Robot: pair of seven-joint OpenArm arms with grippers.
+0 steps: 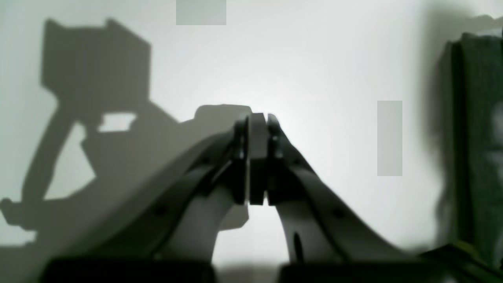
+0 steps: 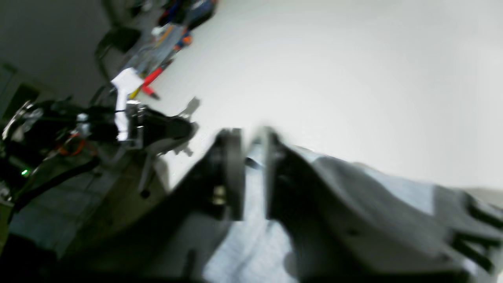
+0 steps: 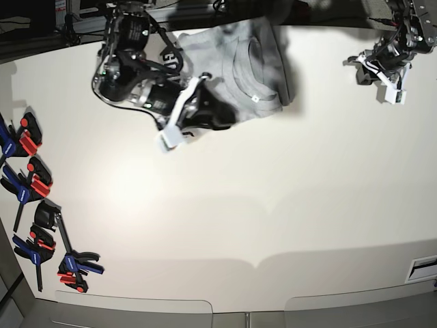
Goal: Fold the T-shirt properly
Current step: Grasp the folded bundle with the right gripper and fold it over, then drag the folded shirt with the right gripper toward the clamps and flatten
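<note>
The light grey T-shirt [image 3: 229,55] lies bunched at the table's far edge, collar up, with a small tag near its front fold. My right gripper [image 3: 220,117] is at the shirt's front left corner. In the right wrist view that gripper [image 2: 251,173] is closing on the T-shirt [image 2: 251,236], with grey cloth between the fingers and black lettering showing at the far right. My left gripper [image 3: 360,68] hovers over bare table at the far right, away from the shirt. In the left wrist view the left gripper [image 1: 258,122] is shut with nothing in it.
Several blue, red and black clamps [image 3: 31,184] lie along the table's left edge; other tools show blurred in the right wrist view. The T-shirt shows in shadow at the right of the left wrist view. White table [image 3: 273,219] stretches toward the front.
</note>
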